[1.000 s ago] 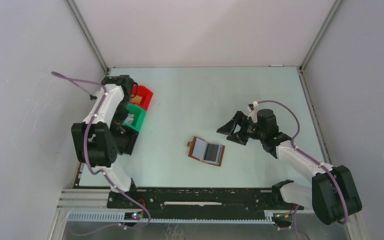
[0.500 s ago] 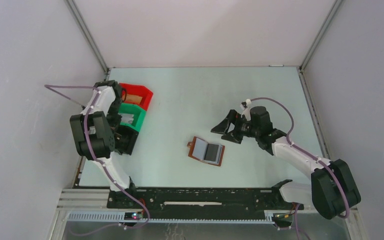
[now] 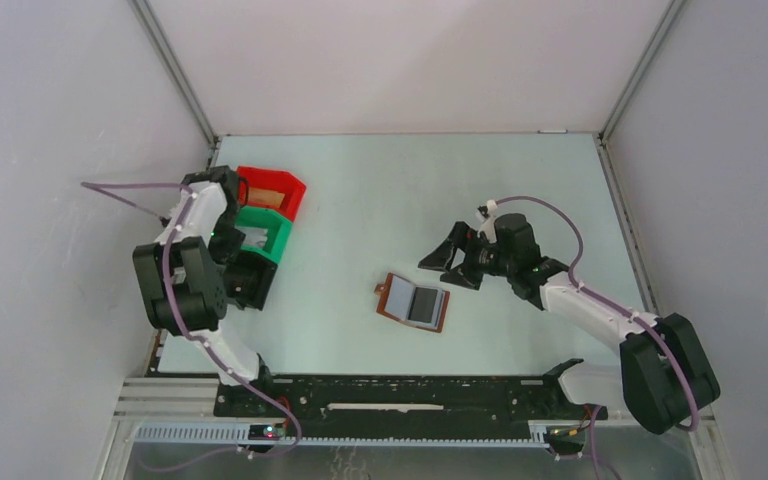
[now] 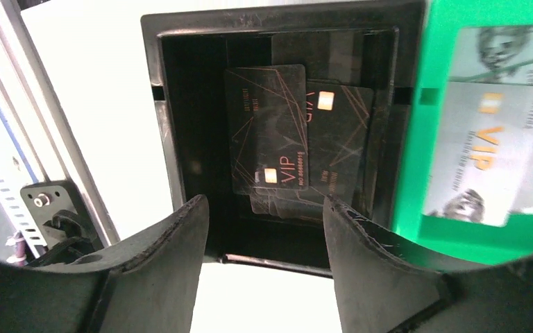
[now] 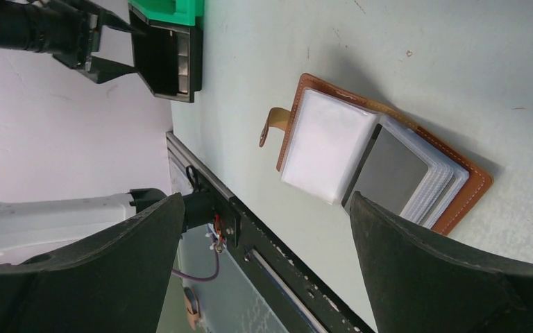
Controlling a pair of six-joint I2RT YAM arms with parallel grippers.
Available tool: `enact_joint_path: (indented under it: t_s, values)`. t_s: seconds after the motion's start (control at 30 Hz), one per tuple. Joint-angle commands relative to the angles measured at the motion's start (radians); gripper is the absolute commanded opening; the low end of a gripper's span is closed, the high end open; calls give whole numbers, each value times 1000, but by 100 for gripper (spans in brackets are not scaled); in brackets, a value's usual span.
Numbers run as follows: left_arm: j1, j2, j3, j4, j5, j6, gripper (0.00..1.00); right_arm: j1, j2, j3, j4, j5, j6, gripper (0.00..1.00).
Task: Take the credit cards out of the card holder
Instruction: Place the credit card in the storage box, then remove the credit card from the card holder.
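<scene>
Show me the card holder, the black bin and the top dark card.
card holder (image 3: pixel 413 302): top external view, centre of open pages.
black bin (image 4: pixel 277 17): left wrist view, far rim.
top dark card (image 4: pixel 267 128): left wrist view, middle of face.

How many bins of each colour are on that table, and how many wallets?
Red bin: 1
Green bin: 1
Black bin: 1
Wallet: 1
Total: 4
</scene>
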Motion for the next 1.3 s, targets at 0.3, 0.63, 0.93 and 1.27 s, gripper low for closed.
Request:
enact_joint_path:
  t_s: [0.3,0.63,0.93,1.27]
  values:
    - [-33,-451,-38,264,265,448,72,57,40,62,-38,137,-52,97]
    - [-62,-682,-257,535,915,612,84,156,83,103,-204,389,-117,95]
    - [-312,-702,-294,524,861,642,88,220,86,101,-217,416,-178,95]
    - [-429,-611,-183,605,820,677,89,134,26,128,-288,372,-333,96]
